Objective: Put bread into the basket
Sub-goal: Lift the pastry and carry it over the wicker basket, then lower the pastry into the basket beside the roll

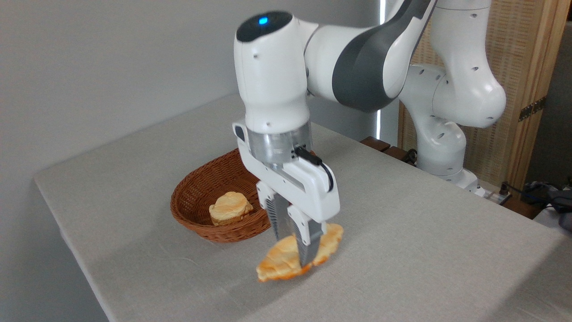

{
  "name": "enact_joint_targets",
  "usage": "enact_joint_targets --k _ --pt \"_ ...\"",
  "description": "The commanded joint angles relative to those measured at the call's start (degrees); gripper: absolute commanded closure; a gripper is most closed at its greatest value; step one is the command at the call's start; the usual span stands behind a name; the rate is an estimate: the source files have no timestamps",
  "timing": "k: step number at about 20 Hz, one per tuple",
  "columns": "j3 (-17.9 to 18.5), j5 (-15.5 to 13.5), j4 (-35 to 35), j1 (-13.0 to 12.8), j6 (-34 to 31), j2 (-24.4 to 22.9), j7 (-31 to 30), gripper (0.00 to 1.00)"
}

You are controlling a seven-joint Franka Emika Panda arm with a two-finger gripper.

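The fingers point(295, 250) were closed across the middle of the bread point(286, 264), 1 finger in front of the pastry and the other behind it. The bread hung tilted, its left tip lower than its right, and looked lifted just clear of the bench point(424, 250), though the blur left that uncertain. A grip at the middle probably kept the long, flat piece from swinging either way. It sat just in front of and to the right of the basket point(196, 192), so the carry ahead would be short: up over the rolled rim, then down inside.

A small pale bun point(230, 208) already lay in the basket near its front wall, leaving the rear of the oval free for the longer piece.

The bench wore a plain grey cloth. Behind it stood a bare grey wall, and to the right a wooden-framed woven screen point(527, 67) beside the arm's base.
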Motion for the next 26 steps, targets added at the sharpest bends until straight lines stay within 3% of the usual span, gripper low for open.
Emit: enact_joint_targets --k 1,5,6,13,14,15,16,26 --pt "0.23 -4.98 3.89 -0.55 -2.16 -0.32 0.42 0.42" --pt "-1.96 -14.38 7.94 -0.9 -8.4 -0.94 -0.02 0.42" --pt "-3.1 -15.53 8.12 -0.9 -9.63 -1.11 -0.2 0.42" --pt "-13.56 -15.28 8.03 -0.99 -11.13 -0.59 -7.58 0.36" --pt "-14.62 -15.19 8.03 -0.99 -11.22 -0.59 -7.84 0.24" --pt "-15.58 -15.1 8.03 -0.99 -11.22 -0.41 -8.98 0.05" --pt "-16.12 -14.67 8.03 -0.99 -11.22 -0.24 -10.21 0.0" --pt "-16.47 -12.03 7.86 -1.08 -11.22 0.91 -9.87 0.0"
